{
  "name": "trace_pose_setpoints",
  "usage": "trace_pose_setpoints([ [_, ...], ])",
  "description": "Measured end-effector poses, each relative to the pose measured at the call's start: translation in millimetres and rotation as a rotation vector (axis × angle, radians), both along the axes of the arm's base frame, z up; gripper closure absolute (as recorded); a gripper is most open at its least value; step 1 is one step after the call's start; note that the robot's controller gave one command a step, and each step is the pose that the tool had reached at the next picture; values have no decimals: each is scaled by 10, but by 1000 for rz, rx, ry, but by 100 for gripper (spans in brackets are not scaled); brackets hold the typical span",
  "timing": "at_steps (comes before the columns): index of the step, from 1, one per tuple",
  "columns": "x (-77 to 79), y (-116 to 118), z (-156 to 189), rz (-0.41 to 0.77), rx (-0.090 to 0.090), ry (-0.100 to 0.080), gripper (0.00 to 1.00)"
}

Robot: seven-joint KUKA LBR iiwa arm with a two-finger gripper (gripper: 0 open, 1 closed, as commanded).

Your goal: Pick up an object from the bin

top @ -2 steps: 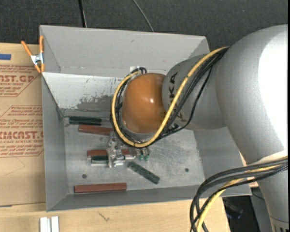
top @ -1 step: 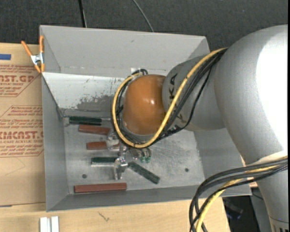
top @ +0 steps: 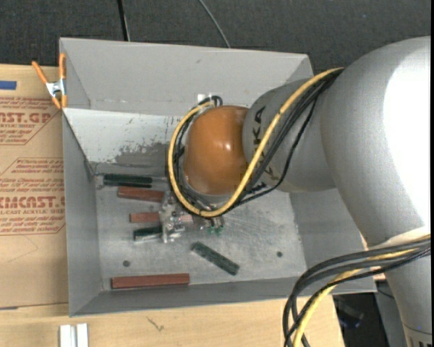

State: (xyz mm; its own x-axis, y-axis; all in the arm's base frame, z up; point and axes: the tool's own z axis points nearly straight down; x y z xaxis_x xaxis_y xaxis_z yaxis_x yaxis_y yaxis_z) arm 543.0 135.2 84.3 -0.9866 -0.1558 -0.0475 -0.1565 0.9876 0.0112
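Tool point(top: 172, 226) half-hidden under orange cover point(top: 213, 154), beside dark green bar point(top: 146, 233).

The thick silver arm point(top: 376, 136) comes in from the right and bends steeply downward. A rounded orange cover point(top: 213, 150) caps its wrist, and yellow and black cables point(top: 175, 157) loop round it. Beneath the cover, the small metal gripper point(top: 172, 224) points straight down.

The arm point(top: 362, 143) runs off the right edge; its orange cover point(top: 213, 150) hides part of the back edge of the bin point(top: 79, 194) floor.
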Motion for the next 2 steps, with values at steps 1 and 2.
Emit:
trace_pose_setpoints([
  [1, 0, 0, 0, 0, 0, 0, 100],
  [2, 20, 95, 1752, -23, -16, 38, 100],
])
